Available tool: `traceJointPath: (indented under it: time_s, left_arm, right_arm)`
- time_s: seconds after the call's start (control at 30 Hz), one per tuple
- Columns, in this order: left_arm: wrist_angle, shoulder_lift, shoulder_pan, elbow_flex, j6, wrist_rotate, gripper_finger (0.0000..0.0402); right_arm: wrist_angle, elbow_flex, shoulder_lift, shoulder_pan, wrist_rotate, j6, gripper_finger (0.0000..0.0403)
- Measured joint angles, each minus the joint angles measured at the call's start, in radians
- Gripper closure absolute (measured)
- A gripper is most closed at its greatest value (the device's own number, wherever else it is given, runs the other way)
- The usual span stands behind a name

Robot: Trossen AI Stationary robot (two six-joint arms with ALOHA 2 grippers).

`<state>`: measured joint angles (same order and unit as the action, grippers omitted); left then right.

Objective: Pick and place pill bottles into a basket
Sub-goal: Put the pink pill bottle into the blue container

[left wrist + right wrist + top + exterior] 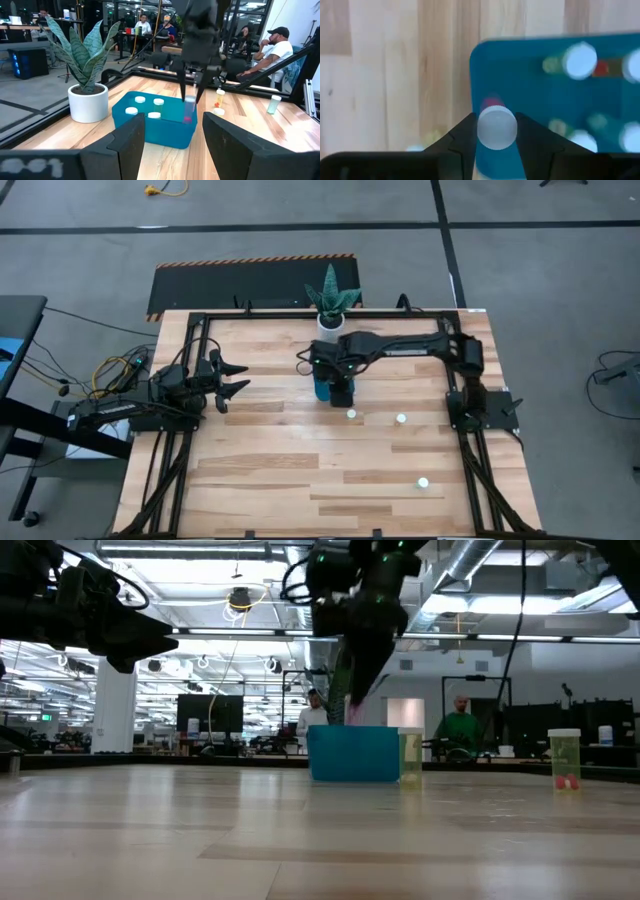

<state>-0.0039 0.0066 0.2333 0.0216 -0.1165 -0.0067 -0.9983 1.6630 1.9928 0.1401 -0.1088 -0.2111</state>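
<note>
- While moving over the basket point(150, 131), the right gripper point(496, 131) is clamped on a pill bottle point(496, 128) at its rim.
- Several bottles point(158, 104) are sat inside already; three point(401, 419) are left loose on the table point(260, 470).
- Left gripper point(236, 378) is kept spread apart, well off to the side.

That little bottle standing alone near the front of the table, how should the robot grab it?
Best guess: grip the loose pill bottle across its round sides just under the white cap, coming straight down. It seems to stand upright with bare wood all around. The right gripper already holds another bottle that way over the basket.
</note>
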Motion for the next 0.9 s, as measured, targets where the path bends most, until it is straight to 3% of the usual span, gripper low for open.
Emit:
traceJointPath:
  time_s: [0.37, 0.9]
  left_arm:
    - [0.0, 0.0, 0.0, 0.0, 0.0, 0.0, 0.0214]
    - [0.001, 0.0, 0.0, 0.0, 0.0, 0.001, 0.0214]
  right_arm:
    - [0.108, 0.003, 0.06, 0.026, -0.05, -0.027, 0.029]
    - [0.125, 0.001, 0.113, 0.031, -0.075, -0.043, 0.0271]
